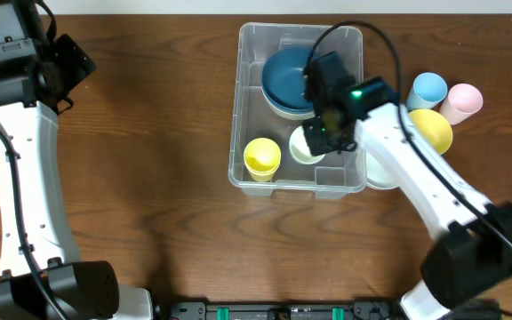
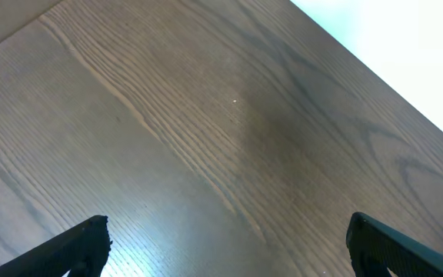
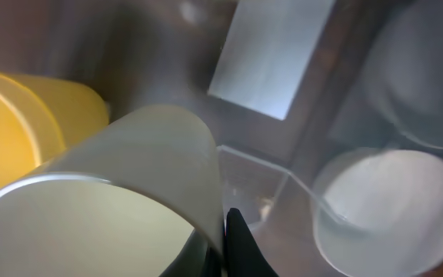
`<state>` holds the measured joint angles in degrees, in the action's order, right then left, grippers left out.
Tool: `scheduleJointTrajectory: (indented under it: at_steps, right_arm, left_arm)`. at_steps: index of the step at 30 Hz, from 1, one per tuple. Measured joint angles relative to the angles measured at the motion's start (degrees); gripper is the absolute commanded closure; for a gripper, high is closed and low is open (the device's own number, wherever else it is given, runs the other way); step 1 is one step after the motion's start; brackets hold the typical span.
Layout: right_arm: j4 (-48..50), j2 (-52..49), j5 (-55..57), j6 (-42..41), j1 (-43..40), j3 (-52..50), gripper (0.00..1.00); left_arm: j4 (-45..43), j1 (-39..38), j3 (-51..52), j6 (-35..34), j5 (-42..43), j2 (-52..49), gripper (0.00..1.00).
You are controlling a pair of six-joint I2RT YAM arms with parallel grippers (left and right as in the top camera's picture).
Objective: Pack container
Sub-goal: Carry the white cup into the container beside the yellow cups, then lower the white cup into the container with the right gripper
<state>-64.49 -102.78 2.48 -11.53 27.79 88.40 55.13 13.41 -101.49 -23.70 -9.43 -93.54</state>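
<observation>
The container [image 1: 249,116], mid-table, holds a blue bowl [image 1: 284,80] and yellow cup [image 1: 261,157], the right gripper [image 1: 320,133] pinches a cream cup [image 1: 305,149] inside it, the left gripper [image 2: 228,227] gapes idle, and a pink cup [image 1: 463,100] and yellow bowl [image 1: 432,129] wait outside.

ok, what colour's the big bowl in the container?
The bowl is dark teal; overhead shows it best.
</observation>
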Motion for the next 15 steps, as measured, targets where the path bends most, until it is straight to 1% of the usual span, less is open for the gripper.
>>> scheduleJointTrajectory:
  at_steps: [6, 15]
  right_arm:
    - [-0.1, -4.2, 0.0, 0.0, 2.6, 0.0, 0.96]
    - [-2.6, -5.3, 0.2, 0.0, 3.4, 0.0, 0.96]
  left_arm:
    - [0.0, 0.0, 0.0, 0.0, 0.0, 0.0, 0.02]
    - [0.0, 0.0, 0.0, 0.0, 0.0, 0.0, 0.02]
